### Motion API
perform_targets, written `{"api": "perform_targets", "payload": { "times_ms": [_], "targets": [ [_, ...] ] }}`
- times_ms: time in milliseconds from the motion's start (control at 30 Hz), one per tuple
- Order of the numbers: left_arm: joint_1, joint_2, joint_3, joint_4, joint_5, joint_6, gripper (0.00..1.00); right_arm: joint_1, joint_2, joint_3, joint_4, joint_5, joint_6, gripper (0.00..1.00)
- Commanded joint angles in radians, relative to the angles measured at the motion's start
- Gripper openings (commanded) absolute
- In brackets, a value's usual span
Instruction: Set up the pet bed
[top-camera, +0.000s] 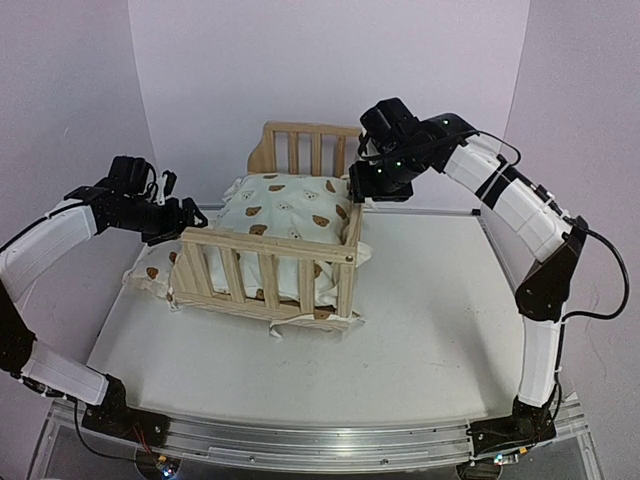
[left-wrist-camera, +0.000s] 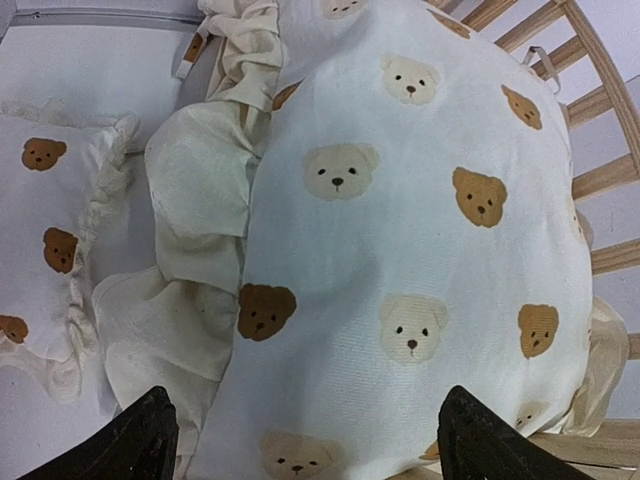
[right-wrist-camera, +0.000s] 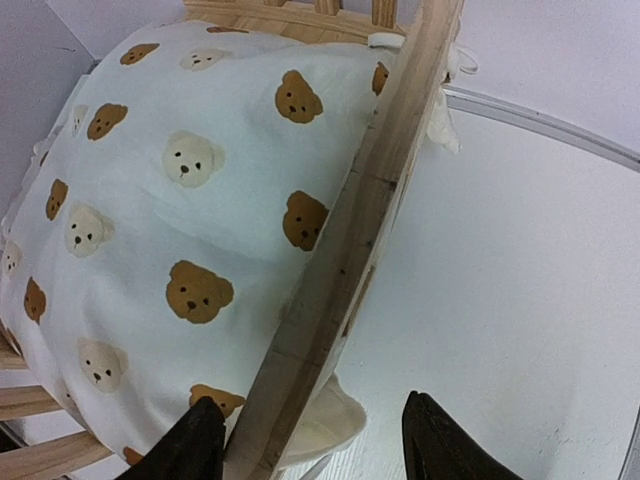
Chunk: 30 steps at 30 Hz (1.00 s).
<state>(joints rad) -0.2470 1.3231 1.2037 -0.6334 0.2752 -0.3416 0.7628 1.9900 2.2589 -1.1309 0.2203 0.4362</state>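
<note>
I am seeing the frame (top-camera: 270, 262) sitting on the middle of the desk (top-camera: 430, 330), railed at the back, front and right. The cushion (top-camera: 285, 205) is lying inside it, spilling out past the left side. The pillow (top-camera: 148, 272) is lying on the desk just left of the frame. My left claw (left-wrist-camera: 310, 435) is hovering over the cushion's left part, and my right claw (right-wrist-camera: 315, 440) is straddling the right rail.

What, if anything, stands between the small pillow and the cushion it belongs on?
No rail shows on that side of the frame. Only the cushion's ruffle lies between the pillow, flat on the table, and the cushion top. The left gripper hovers open above the cushion.
</note>
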Motion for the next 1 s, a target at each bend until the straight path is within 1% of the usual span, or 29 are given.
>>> {"api": "perform_targets", "payload": {
  "times_ms": [0, 67, 100, 133, 167, 267, 300, 367, 400, 500, 567, 600, 633, 667, 733, 767, 800, 867, 933, 967],
  "targets": [
    [-0.005, -0.105, -0.063, 0.039, 0.158, -0.010, 0.90, 0.003, 0.032, 0.074, -0.054, 0.058, -0.039, 0.55],
    [-0.016, -0.124, -0.089, 0.061, 0.223, -0.024, 0.88, -0.006, 0.033, 0.066, -0.057, 0.064, -0.053, 0.50],
    [-0.030, -0.141, -0.107, 0.083, 0.235, -0.043, 0.88, -0.017, 0.031, 0.057, -0.057, 0.058, -0.058, 0.47],
    [-0.051, -0.162, -0.134, 0.112, 0.243, -0.065, 0.89, -0.041, 0.030, 0.051, -0.059, 0.048, -0.067, 0.41],
    [-0.075, -0.168, -0.147, 0.140, 0.263, -0.085, 0.90, -0.061, 0.025, 0.045, -0.064, 0.040, -0.079, 0.36],
    [-0.195, -0.141, -0.178, 0.232, 0.313, -0.150, 0.90, -0.137, -0.010, -0.015, -0.045, 0.034, -0.165, 0.29],
    [-0.243, -0.125, -0.176, 0.264, 0.319, -0.169, 0.89, -0.170, -0.022, -0.044, -0.029, 0.023, -0.208, 0.27],
    [-0.330, -0.104, -0.169, 0.340, 0.307, -0.207, 0.89, -0.249, -0.046, -0.101, 0.000, -0.001, -0.296, 0.17],
    [-0.359, -0.096, -0.159, 0.365, 0.296, -0.215, 0.89, -0.289, -0.054, -0.118, 0.014, -0.014, -0.342, 0.15],
    [-0.396, -0.087, -0.132, 0.399, 0.285, -0.212, 0.91, -0.396, -0.072, -0.176, 0.092, -0.067, -0.513, 0.06],
    [-0.397, -0.094, -0.127, 0.405, 0.263, -0.204, 0.93, -0.478, -0.055, -0.160, 0.121, -0.188, -0.547, 0.06],
    [-0.397, -0.104, -0.129, 0.405, 0.242, -0.196, 0.94, -0.517, -0.041, -0.137, 0.121, -0.270, -0.545, 0.07],
    [-0.397, -0.118, -0.137, 0.403, 0.221, -0.190, 0.95, -0.538, -0.030, -0.119, 0.123, -0.307, -0.542, 0.12],
    [-0.397, -0.136, -0.153, 0.403, 0.201, -0.184, 0.96, -0.543, -0.023, -0.099, 0.123, -0.307, -0.541, 0.17],
    [-0.397, -0.169, -0.209, 0.406, 0.181, -0.190, 0.97, -0.544, -0.026, -0.067, 0.118, -0.324, -0.512, 0.33],
    [-0.399, -0.177, -0.244, 0.418, 0.192, -0.205, 0.94, -0.544, -0.037, -0.056, 0.118, -0.322, -0.487, 0.42],
    [-0.408, -0.183, -0.283, 0.436, 0.205, -0.211, 0.89, -0.543, -0.050, -0.049, 0.112, -0.307, -0.459, 0.49],
    [-0.468, -0.211, -0.371, 0.490, 0.184, -0.209, 0.84, -0.544, -0.085, -0.032, 0.082, -0.258, -0.395, 0.65],
    [-0.547, -0.244, -0.478, 0.606, 0.183, -0.209, 0.80, -0.543, -0.129, -0.016, 0.045, -0.230, -0.363, 0.77],
    [-0.587, -0.250, -0.532, 0.698, 0.179, -0.219, 0.75, -0.543, -0.148, -0.014, 0.032, -0.228, -0.351, 0.80]
  ]
}}
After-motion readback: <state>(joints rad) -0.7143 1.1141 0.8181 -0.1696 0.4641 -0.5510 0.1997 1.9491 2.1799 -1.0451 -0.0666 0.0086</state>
